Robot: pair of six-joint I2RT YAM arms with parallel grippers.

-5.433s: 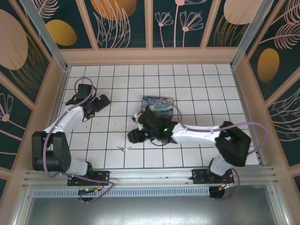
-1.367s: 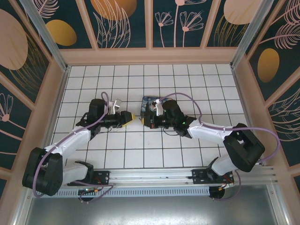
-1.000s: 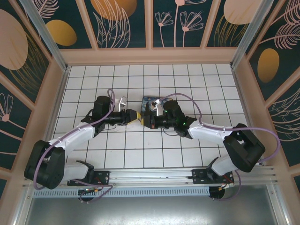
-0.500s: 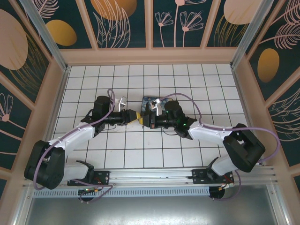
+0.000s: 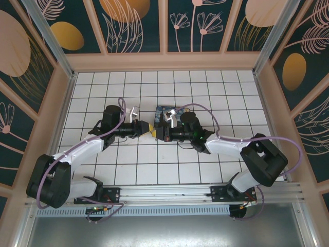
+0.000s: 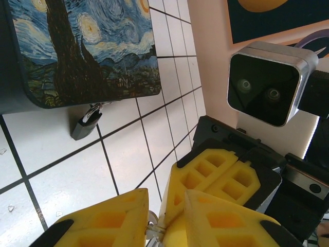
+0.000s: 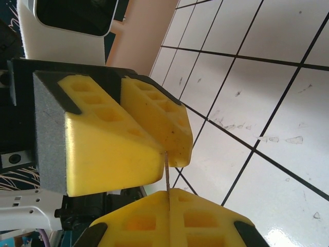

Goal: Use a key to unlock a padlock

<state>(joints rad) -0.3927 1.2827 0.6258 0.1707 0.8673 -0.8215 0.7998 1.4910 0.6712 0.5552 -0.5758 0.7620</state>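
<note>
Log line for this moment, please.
right gripper: shut on key | left gripper: at key, grip unclear | padlock: beside blue box

White tiled surface (image 5: 205,87), dark grid lines. Walls (image 5: 139,25): dark teal panels, tan leaf and flower prints, light wood framing. Aluminium rail (image 5: 164,191) along near edge. Even light.
</note>
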